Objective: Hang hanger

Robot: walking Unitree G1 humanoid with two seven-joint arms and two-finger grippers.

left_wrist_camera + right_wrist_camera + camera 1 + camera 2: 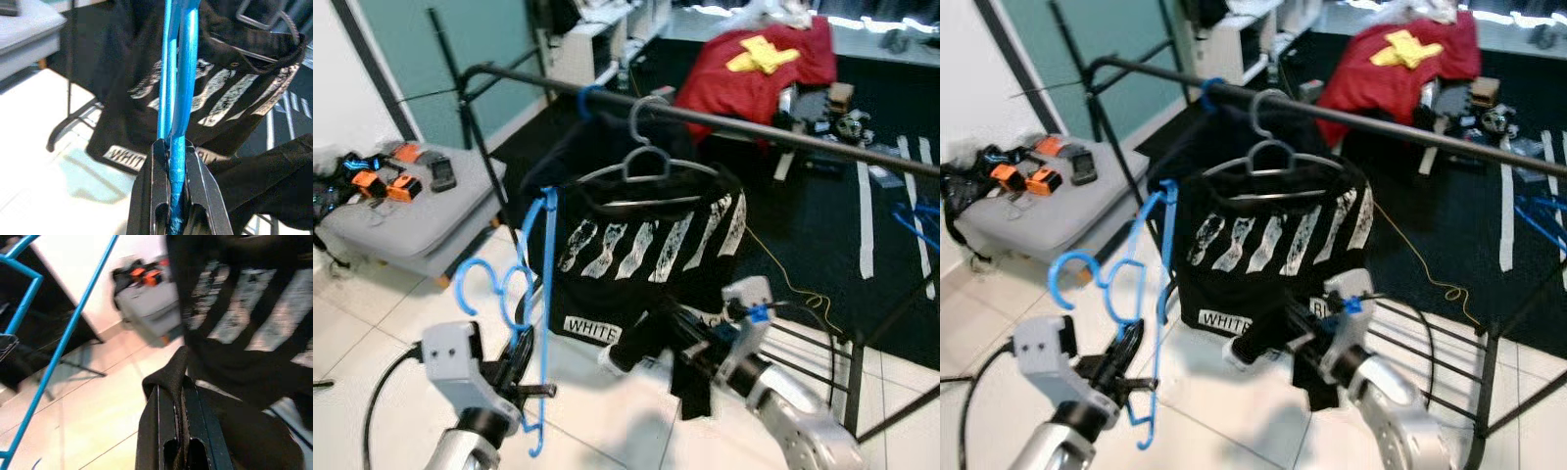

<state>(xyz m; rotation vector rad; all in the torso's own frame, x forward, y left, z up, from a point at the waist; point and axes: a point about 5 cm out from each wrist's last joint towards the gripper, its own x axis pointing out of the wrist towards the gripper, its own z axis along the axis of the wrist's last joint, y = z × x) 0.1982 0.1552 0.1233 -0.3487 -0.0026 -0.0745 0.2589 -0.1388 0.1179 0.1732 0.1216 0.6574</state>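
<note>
My left gripper [525,357] is low at the front left, shut on the lower part of a blue plastic hanger [546,284] that stands upright, its hooks [480,281] curling to the left. The wrist view shows the fingers [159,171] clamped on the blue hanger [177,122]. A black rail [754,122] crosses ahead, carrying a grey hanger [646,162] with a black printed T-shirt [646,240]. My right gripper [646,338] is under the shirt's hem, shut on a fold of black cloth [178,374]. I cannot tell if that cloth belongs to the shirt.
A second blue hook [587,98] hangs on the rail over a dark garment. A grey cushion [421,220] with orange gadgets lies at the left. Beyond the rack are a red cloth [754,59] and clutter on a black rug. The rack's lower bars [813,352] run at the right.
</note>
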